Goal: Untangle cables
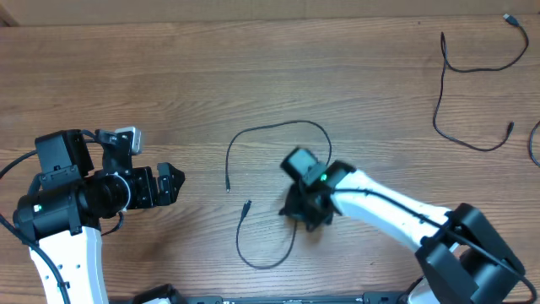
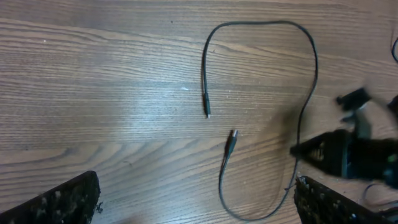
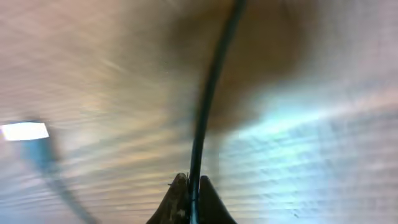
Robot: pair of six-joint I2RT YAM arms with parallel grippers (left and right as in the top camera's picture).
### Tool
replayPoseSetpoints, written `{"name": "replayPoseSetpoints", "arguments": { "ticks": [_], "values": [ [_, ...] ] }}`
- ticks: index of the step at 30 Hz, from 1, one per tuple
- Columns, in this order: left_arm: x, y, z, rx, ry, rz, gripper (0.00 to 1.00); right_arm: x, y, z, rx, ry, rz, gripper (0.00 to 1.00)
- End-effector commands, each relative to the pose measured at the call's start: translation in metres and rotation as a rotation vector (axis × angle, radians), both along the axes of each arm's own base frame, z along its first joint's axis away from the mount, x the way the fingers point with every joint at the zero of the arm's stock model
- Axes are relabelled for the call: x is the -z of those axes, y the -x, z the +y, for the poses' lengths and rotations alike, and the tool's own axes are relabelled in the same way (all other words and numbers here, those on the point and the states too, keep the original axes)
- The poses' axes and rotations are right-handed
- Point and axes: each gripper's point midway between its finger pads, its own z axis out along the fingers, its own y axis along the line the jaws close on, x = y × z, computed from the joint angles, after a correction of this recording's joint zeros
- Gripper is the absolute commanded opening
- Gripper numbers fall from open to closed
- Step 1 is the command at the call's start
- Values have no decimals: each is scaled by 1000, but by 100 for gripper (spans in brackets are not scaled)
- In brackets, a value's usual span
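Cable 1 (image 1: 283, 125) lies mid-table on the brown wood-grain table (image 1: 126, 67), which fills all three views.

Overhead: Cable 1 arcs up and over from one plug end and disappears under my right gripper (image 1: 305, 221). It then loops toward the near edge and back up to its other plug end. Cable 2 (image 1: 437, 114) lies well apart, in the far right corner; a bit of it shows in the left wrist view too. My left gripper (image 1: 175, 184) hangs left of Cable 1, jaws spread, holding nothing.

Left wrist: this view also resolves the two plug ends (image 2: 207, 112), which are near each other but not touching. My left fingers (image 2: 68, 199) are dark shapes in the bottom corners, set wide. The right gripper shows blurred at the right, on Cable 1's right-hand run.

Right wrist: blurred tabletop with a pale glare patch (image 3: 25, 130). Only here is the grip itself visible. My right fingers (image 3: 174, 208) are pressed together on Cable 1, which runs upward from between them.
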Motion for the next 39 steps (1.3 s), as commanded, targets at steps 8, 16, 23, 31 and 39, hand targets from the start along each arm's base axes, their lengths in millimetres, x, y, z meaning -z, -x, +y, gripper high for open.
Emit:
{"name": "replayPoseSetpoints", "arguments": {
  "ticks": [8, 16, 23, 31, 39],
  "values": [
    [-7, -8, -12, -10, 107, -26, 99, -150, -50, 43, -468, -229, -392, 4],
    [-24, -19, -35, 67, 261, -94, 100, -177, -37, 36, -566, -239, -422, 4],
    [-36, -32, -62, 158, 539, -88, 100, -209, -28, 33, -607, -292, -516, 4],
    [-37, -42, -83, 177, 879, 59, 100, -242, -21, 27, -633, -329, -633, 4],
    [-44, -44, -125, 298, 1117, 172, 99, -259, -8, 46, -721, -473, -661, 4]
  ]
}}
